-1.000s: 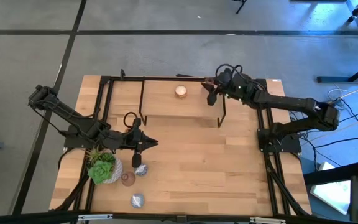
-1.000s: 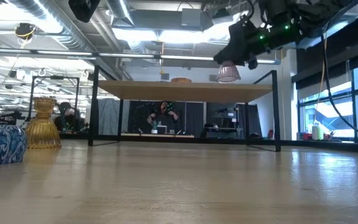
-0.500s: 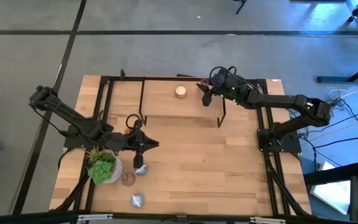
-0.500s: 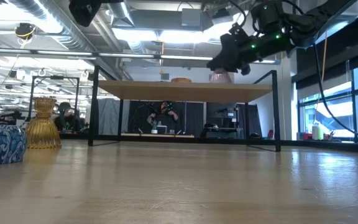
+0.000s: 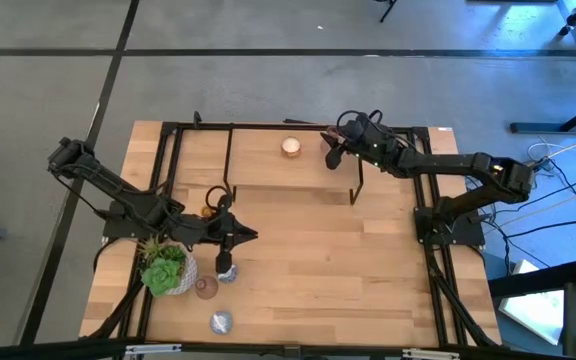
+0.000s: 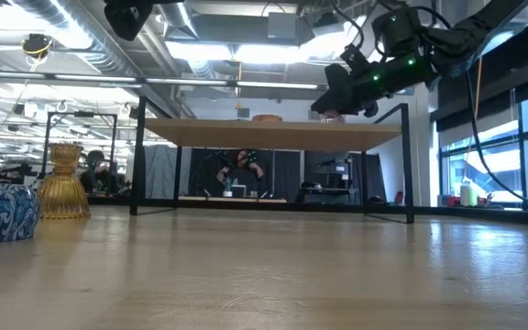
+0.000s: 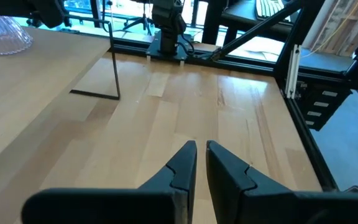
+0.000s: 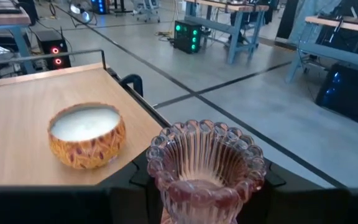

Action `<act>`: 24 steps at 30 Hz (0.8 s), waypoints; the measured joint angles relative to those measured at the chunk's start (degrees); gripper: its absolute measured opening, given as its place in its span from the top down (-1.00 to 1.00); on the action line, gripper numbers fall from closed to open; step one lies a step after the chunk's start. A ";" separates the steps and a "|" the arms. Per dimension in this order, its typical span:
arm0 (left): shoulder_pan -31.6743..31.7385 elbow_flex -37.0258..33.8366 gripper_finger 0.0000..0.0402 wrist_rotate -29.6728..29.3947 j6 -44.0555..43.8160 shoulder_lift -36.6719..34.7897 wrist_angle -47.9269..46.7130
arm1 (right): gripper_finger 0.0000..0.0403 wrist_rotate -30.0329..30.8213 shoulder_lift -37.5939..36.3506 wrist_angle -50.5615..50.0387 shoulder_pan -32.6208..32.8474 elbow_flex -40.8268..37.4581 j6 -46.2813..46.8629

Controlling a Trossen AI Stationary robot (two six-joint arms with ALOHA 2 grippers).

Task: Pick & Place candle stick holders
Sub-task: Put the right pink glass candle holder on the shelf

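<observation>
My right gripper [image 5: 333, 155] is shut on a pink vase-shaped candle stick holder [image 8: 204, 162] over the raised wooden shelf [image 5: 268, 165] at the table's far side. A bowl-shaped holder [image 8: 87, 134] with a white filling and an amber patterned wall stands on the shelf beside it. My left gripper [image 5: 233, 238] is shut and empty above the table's left half. Near it on the table stand a silvery-blue round holder [image 5: 226, 272], a second one [image 5: 220, 322], a second pink holder [image 5: 206, 288] and an amber one [image 6: 62, 181]. My right gripper pinches the pink holder between its two fingers at the narrow waist [image 8: 197, 200] under the flared rim. The fingers come from the table's right side. The holder stands upright, mouth up, at shelf height [image 6: 330, 116]. I cannot tell whether its base touches the shelf.
A green succulent [image 5: 166, 270] in a pale pot stands at the table's left near corner. The shelf stands on thin black legs [image 6: 405, 165] with a black frame [image 5: 358, 180]. Bare wood lies in the table's middle and right [image 5: 348, 270]. A person [image 6: 243, 170] shows in the room behind.
My right gripper has carried the pink holder a little toward the table's left, nearer the bowl-shaped holder, and down to shelf height. The holder has stayed upright in the hold.
</observation>
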 joint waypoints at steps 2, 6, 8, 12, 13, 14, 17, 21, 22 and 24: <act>0.00 0.00 0.85 0.00 0.00 0.00 0.00 | 0.30 0.00 0.00 0.13 -0.02 -0.11 0.00; 0.00 0.00 0.85 -0.04 0.04 0.00 0.00 | 0.30 -0.02 0.00 0.28 0.02 -0.15 0.00; 0.00 0.00 0.85 -0.04 0.35 0.00 -0.02 | 0.30 0.00 0.00 0.49 0.02 -0.15 0.02; 0.00 0.00 0.85 -0.02 0.46 0.00 -0.02 | 0.28 -0.02 0.00 0.65 0.01 -0.17 0.53; 0.00 0.00 0.85 -0.02 0.46 0.00 -0.02 | 0.27 -0.14 0.00 0.79 0.00 -0.17 1.03; 0.00 0.00 0.85 -0.02 0.47 0.00 -0.02 | 0.25 -0.32 0.00 0.89 0.00 -0.17 1.28; 0.00 0.00 0.85 -0.02 0.46 -0.02 -0.02 | 0.16 -0.78 0.00 0.95 0.00 -0.17 1.34; 0.00 0.00 0.85 -0.02 0.48 -0.02 -0.02 | 0.04 -0.96 0.00 0.99 0.01 -0.17 1.51; 0.00 0.00 0.85 -0.02 0.48 -0.02 -0.02 | 0.01 -0.95 0.00 0.93 0.00 -0.17 1.51; 0.00 0.00 0.85 -0.01 0.48 -0.02 -0.02 | -0.04 -0.96 0.00 0.90 0.02 -0.17 1.51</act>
